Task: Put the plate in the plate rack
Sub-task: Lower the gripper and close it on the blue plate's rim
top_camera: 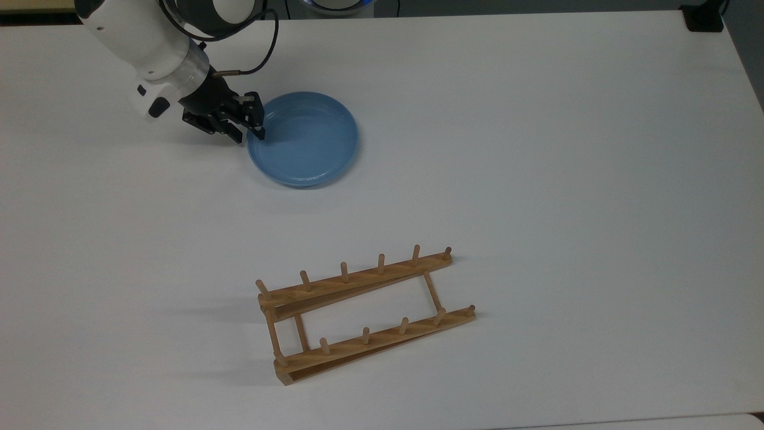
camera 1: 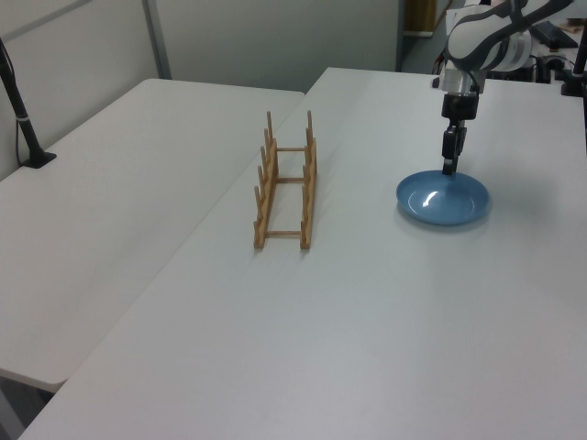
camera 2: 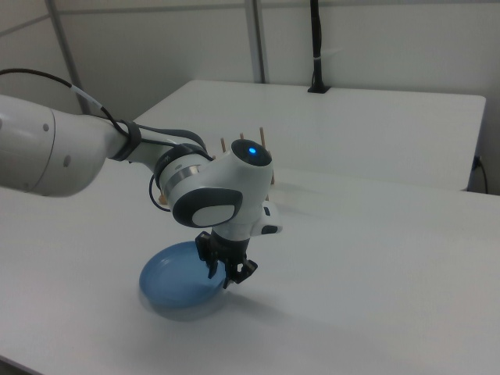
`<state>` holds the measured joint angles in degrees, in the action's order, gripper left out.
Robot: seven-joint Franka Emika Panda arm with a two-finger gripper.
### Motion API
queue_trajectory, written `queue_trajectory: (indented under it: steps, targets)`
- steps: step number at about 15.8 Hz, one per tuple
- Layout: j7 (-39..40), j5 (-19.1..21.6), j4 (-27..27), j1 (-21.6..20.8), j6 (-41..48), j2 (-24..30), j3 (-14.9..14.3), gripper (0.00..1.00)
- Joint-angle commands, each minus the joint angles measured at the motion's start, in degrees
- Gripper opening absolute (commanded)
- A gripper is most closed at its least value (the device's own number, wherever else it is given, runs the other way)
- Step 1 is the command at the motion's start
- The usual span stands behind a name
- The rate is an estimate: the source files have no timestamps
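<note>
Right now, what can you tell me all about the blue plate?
The plate is round, shallow and glossy light blue, with a raised rim. It lies flat and right side up on the white table, apart from the wooden plate rack. The gripper straddles its rim at the top view's left edge, one finger inside and one outside.

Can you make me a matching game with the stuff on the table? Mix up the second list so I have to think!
Things:
1. plate
2. plate rack
3. gripper
4. table

Descriptions:
A. light-brown wood with upright pegs
B. black, at the plate's rim
C. white and flat, holding everything
D. round and light blue, lying flat

Pairs: 1-D, 2-A, 3-B, 4-C
</note>
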<state>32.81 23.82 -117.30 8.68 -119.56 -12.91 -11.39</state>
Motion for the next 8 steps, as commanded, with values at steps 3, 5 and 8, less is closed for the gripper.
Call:
queue_trajectory:
  steps: [3,5,8]
  targets:
    - [-0.99,1.05,-0.12,-0.69,-0.85,0.96,-0.39,0.00]
    - [-0.73,1.05,-0.21,-0.69,-0.94,0.96,-0.39,0.00]
    - [-0.64,0.97,-0.29,-0.95,-1.11,0.96,-0.30,0.00]
